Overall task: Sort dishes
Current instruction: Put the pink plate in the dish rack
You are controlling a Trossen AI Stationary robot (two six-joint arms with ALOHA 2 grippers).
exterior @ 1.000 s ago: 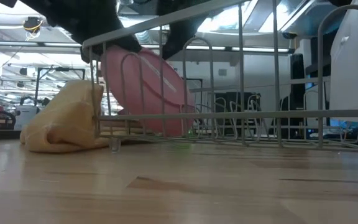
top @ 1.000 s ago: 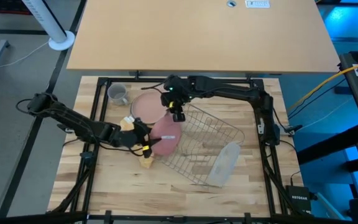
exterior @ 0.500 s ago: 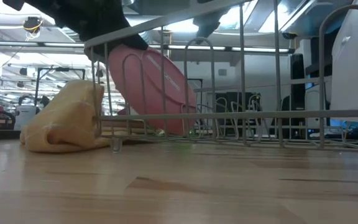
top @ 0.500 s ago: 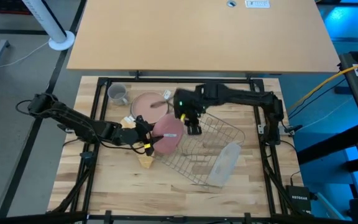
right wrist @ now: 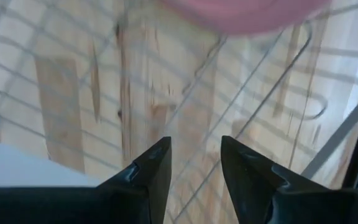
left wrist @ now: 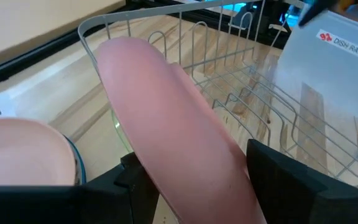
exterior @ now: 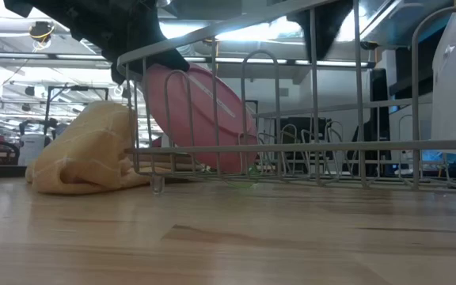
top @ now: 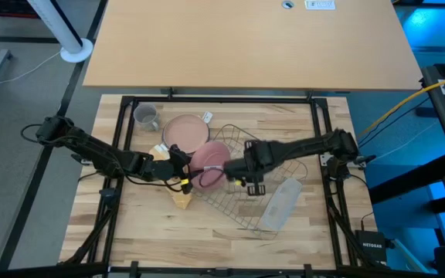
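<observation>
The pink plate [top: 209, 164] stands on edge, tilted, in the left end of a wire dish rack [top: 273, 166]. My left gripper [top: 182, 174] is half open around it at the rack's left side. My right gripper [top: 252, 184] hovers over the middle of the rack, open a little and empty, as its own wrist view [right wrist: 194, 149] shows. A second pink dish [top: 185, 131] and a small grey mug [top: 147, 116] sit on the table farther back. I see no white dish and cannot make out the green bowl. My left gripper pinches the plate's upper rim [left wrist: 185, 177] between its two fingers, one finger [left wrist: 126, 186] on each face. It comes from the table's left, slanting down. The plate leans in the hold, and its lower edge [exterior: 224, 165] rests in the rack.
A yellow checked cloth [exterior: 85, 154] lies bunched against the rack's left end, under my left gripper. A clear oblong tray [top: 278, 202] lies at the rack's near right corner. The rack's upright wires [exterior: 307, 95] stand around the plate.
My right gripper has moved from the plate's far edge toward the table's near right, across the rack to its middle. The plate, still in my left gripper, has shifted slightly further into the rack.
</observation>
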